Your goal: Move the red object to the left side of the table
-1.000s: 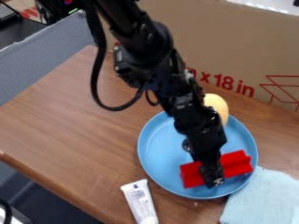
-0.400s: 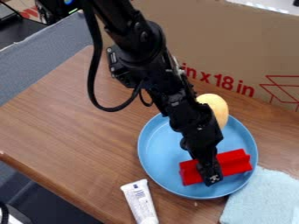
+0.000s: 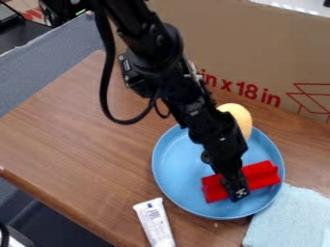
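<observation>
The red object (image 3: 241, 181) is a flat, blocky rectangular piece with a matte, saturated finish, lying in the right half of a round, smooth light-blue plate (image 3: 177, 152) with a shallow raised rim. The black arm reaches down from the upper left, its jointed, hard-shelled segments trailing a looped black cable (image 3: 114, 101), and its gripper (image 3: 236, 188) points steeply down onto the middle of the red object. The fingers (image 3: 233, 191) stand over the block, dark against it, but whether they are clasping it or merely resting at its surface cannot be told from this view. A rounded yellow item (image 3: 237, 119) with a soft sheen sits at the far edge of the plate, just beside the arm. A white tube (image 3: 154, 222) with printed text lies on the wood-grain counter (image 3: 77, 145) near the plate's front-left rim. A pale blue cloth (image 3: 290, 224) with a woven texture covers the front right corner, touching the plate's edge. A cardboard box (image 3: 277, 58) stands behind. The counter's left portion is bare brown wood out to its rounded front edge.
</observation>
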Robot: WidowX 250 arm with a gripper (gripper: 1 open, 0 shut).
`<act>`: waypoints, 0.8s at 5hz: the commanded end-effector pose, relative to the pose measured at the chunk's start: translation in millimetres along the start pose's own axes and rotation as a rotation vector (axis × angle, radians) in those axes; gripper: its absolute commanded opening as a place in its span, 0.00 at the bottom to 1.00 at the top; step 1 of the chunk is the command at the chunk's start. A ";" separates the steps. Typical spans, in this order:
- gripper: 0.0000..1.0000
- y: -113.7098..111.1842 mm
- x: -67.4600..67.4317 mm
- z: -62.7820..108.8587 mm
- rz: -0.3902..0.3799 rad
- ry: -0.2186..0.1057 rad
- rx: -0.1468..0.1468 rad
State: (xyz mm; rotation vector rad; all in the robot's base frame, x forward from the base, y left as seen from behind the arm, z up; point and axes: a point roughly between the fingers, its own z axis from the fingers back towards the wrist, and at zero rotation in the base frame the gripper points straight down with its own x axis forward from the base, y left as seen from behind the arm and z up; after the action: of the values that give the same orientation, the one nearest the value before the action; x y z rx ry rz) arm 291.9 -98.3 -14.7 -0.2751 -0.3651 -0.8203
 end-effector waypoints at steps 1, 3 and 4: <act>0.00 -0.3 -21.2 -6.7 -0.057 0.009 -0.016; 0.00 -0.3 -23.0 0.2 -0.060 -0.006 -0.022; 0.00 2.1 -26.6 2.9 -0.053 -0.015 -0.031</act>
State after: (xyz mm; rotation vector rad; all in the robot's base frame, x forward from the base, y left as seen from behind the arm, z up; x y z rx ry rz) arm 283.8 -81.8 -15.9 -0.3079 -0.3890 -0.8582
